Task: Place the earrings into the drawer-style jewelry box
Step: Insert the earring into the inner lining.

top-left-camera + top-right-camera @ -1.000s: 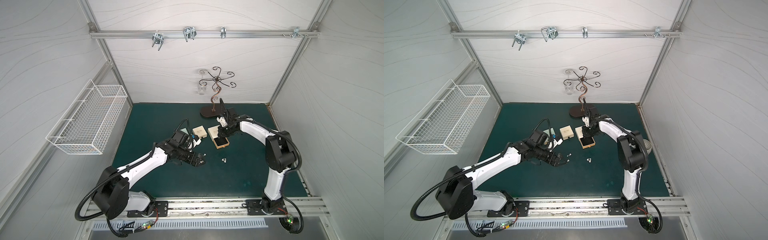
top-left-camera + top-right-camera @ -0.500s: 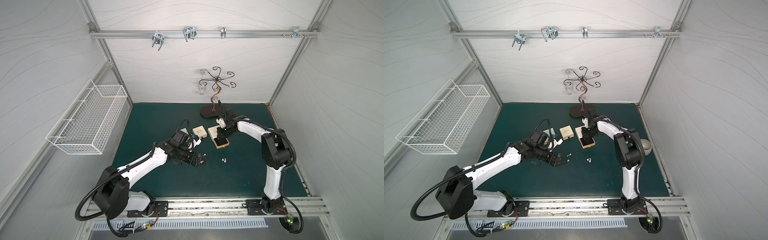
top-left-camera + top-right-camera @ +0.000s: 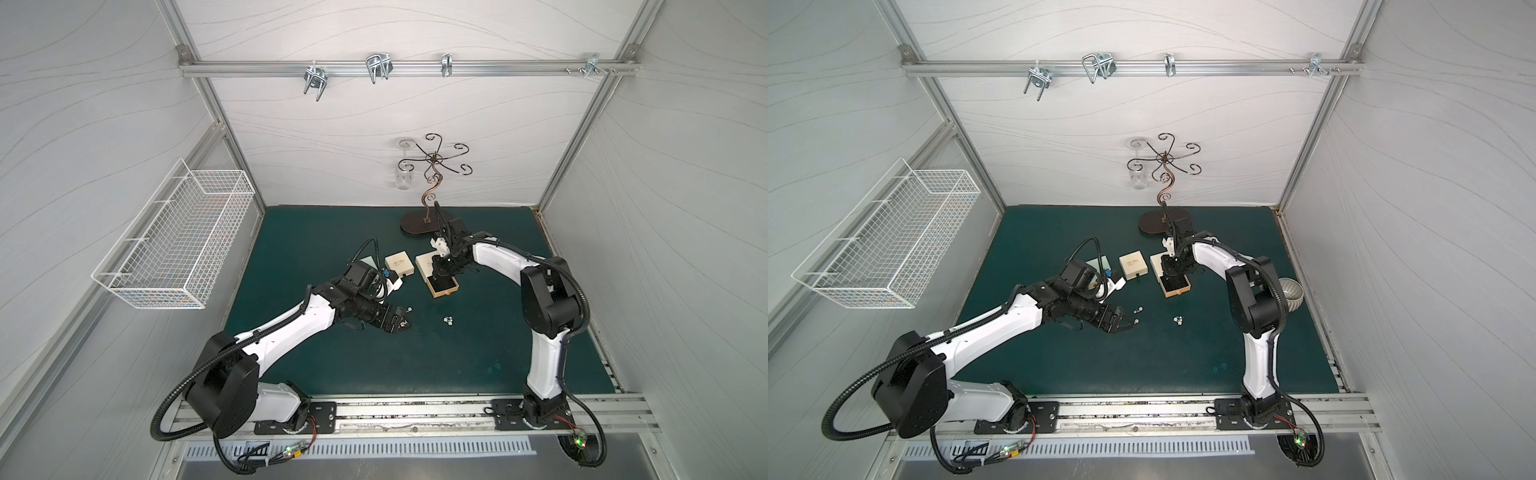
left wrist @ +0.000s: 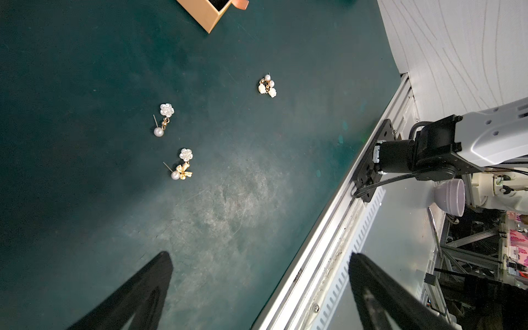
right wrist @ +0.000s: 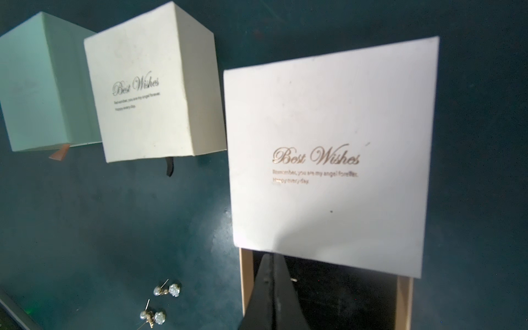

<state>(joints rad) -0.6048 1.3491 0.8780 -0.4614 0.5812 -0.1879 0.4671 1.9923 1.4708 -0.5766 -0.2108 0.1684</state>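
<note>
The drawer-style jewelry box has a white sleeve (image 5: 328,160) and an open tan drawer (image 3: 444,287) with a black lining (image 5: 343,297). My right gripper (image 5: 273,258) is shut, with its tips over the drawer's inner end at the sleeve's edge (image 3: 440,275). A tiny pale sliver shows beside its fingers; I cannot tell what it is. Pearl-and-flower earrings lie loose on the green mat: two singles (image 4: 164,120) (image 4: 183,164) and a small cluster (image 4: 267,85), also seen in a top view (image 3: 1178,320). My left gripper (image 4: 260,288) is open above the mat, just short of the nearest earring (image 3: 1136,321).
A cream box (image 3: 400,266) and a mint box (image 5: 37,85) stand to the left of the drawer box. A scrolled metal stand (image 3: 424,222) with a hanging glass (image 3: 403,176) is at the back. A wire basket (image 3: 178,237) hangs on the left wall. A bowl (image 3: 1289,293) sits behind the right arm.
The right arm's elbow has swung a little to the left while its gripper stays at the drawer. The left arm has not moved.
</note>
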